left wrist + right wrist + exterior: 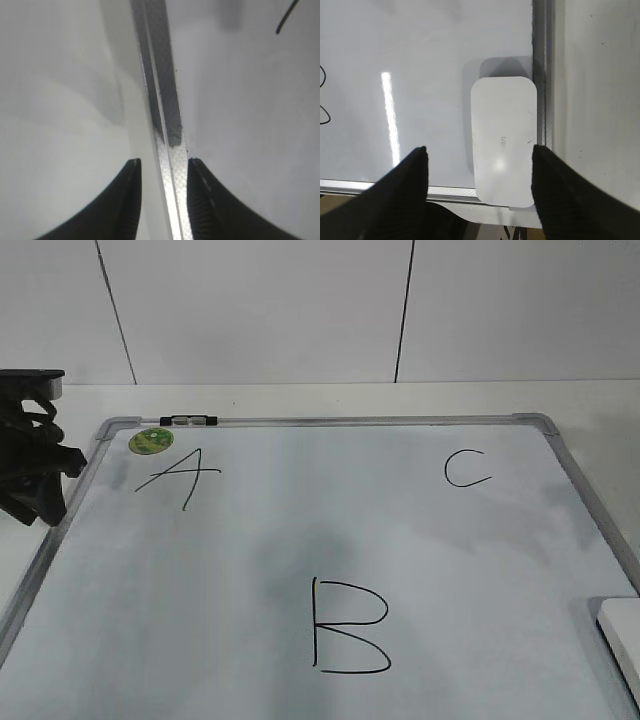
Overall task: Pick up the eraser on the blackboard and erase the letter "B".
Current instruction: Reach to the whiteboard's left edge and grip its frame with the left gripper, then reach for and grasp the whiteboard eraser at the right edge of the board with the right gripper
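The blackboard (300, 540) is a pale whiteboard with a grey frame, lying flat. A big black letter "B" (348, 628) is drawn near its front middle. The white eraser (504, 137) lies flat at the board's front right corner, against the frame; only its corner shows in the exterior view (624, 635). My right gripper (479, 155) is open above the eraser, its right finger at the eraser's right edge, its left finger well left of it. My left gripper (164, 172) is open, its fingers straddling the board's left frame; the arm shows in the exterior view (35, 465).
An "A" (180, 475) and a round green sticker (151, 441) sit at the board's far left, a "C" (466, 468) at the far right. A small black-and-white marker (188, 421) lies on the far frame. A white wall stands behind the table.
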Motion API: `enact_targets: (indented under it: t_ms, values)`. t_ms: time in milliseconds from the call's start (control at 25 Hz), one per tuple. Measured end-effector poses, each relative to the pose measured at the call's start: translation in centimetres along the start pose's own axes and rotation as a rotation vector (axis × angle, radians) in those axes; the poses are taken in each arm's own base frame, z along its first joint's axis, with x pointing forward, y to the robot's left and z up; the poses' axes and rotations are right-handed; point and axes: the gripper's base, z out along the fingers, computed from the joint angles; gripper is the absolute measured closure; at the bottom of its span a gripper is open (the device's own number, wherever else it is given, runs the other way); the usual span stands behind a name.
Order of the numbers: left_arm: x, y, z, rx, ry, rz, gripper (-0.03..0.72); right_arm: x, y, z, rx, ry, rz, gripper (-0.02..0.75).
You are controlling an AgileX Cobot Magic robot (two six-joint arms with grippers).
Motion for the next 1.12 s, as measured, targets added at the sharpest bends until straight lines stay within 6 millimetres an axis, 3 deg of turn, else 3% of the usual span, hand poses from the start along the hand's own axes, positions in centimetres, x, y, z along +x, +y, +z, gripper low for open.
enact_targets:
  t_ms: [320,480,760,1120]
  values:
    - [-0.2,0.2,2.0,-0.001,0.03,-0.005,0.454,0.0,0.1,0.0,-0.016,-0.003,0.007,0.22]
    - [-0.3,0.2,2.0,0.0,0.028,-0.006,0.459,0.0,0.1,0.0,-0.018,-0.003,0.008,0.22]
    - [-0.3,0.1,2.0,0.007,0.027,-0.018,0.638,0.0,0.1,0.0,-0.018,-0.003,0.008,0.22]
    - [-0.3,0.1,2.0,0.011,0.027,-0.037,0.656,0.4,0.2,-0.1,-0.02,-0.005,0.045,0.221]
